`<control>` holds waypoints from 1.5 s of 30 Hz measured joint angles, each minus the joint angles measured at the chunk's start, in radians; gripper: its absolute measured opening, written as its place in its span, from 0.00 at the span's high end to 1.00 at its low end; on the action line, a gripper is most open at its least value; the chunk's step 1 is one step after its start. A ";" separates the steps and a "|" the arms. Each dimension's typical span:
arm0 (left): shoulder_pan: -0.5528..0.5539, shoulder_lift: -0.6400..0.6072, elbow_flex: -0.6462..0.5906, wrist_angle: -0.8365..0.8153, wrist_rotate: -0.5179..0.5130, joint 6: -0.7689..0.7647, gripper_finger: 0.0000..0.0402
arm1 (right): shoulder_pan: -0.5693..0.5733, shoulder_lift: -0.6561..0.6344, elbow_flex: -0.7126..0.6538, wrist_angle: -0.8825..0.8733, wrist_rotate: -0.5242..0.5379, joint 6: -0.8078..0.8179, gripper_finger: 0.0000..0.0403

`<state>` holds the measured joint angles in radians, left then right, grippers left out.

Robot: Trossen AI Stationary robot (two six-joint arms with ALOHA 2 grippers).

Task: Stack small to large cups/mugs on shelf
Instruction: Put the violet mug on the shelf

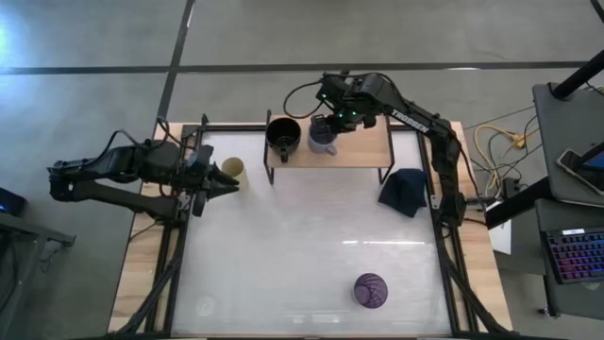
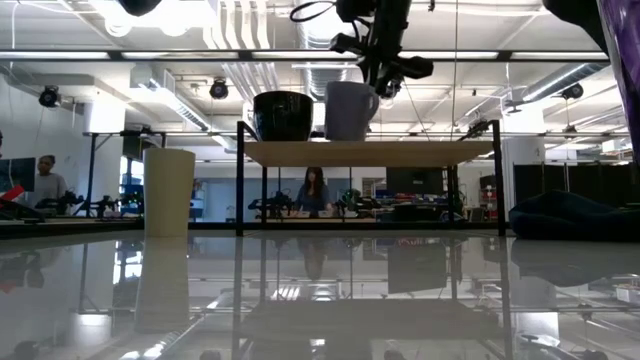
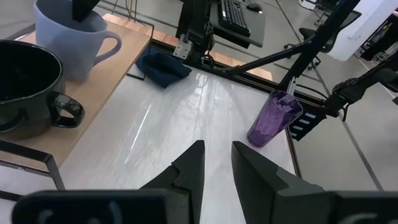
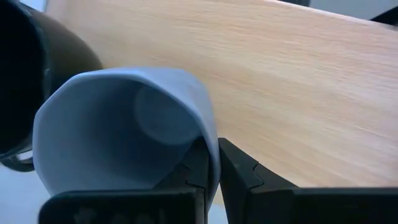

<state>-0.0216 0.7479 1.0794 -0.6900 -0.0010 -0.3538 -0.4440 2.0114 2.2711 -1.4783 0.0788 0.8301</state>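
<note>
Wooden shelf [image 1: 363, 151]: two mugs; tabletop: one cream cup [image 1: 232, 171], one purple tumbler [image 1: 370, 290].

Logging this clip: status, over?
Right gripper pinching lavender-grey handled mug rim on wooden shelf, beside black mug. Left gripper open by cream cup. Nothing obstructing.

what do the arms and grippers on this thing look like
Both arms are dark, jointed links. The right gripper sits below a wrist with small green lights and a looping black cable; its upper link carries pale lettering. The left gripper has two black, wedge-shaped tapering fingers.
</note>
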 joint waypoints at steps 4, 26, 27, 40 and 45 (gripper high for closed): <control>0.000 0.004 0.000 0.000 0.000 0.000 0.84 | 0.004 0.000 0.000 -0.006 -0.004 0.003 0.95; 0.000 0.019 0.000 0.000 0.000 0.003 0.84 | 0.028 -0.033 0.002 0.024 -0.034 -0.021 0.69; 0.000 0.019 0.000 0.000 0.000 0.003 0.84 | 0.033 -0.033 0.002 0.013 -0.034 -0.021 0.69; 0.000 0.023 0.000 0.001 0.000 0.003 0.84 | 0.146 -0.041 -0.006 -0.066 0.057 -0.046 0.89; 0.000 0.025 0.000 0.001 0.000 0.000 0.84 | 0.145 -0.037 -0.007 -0.059 0.074 -0.046 0.97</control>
<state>-0.0219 0.7729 1.0790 -0.6891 -0.0010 -0.3538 -0.2994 1.9742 2.2642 -1.5375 0.1532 0.7845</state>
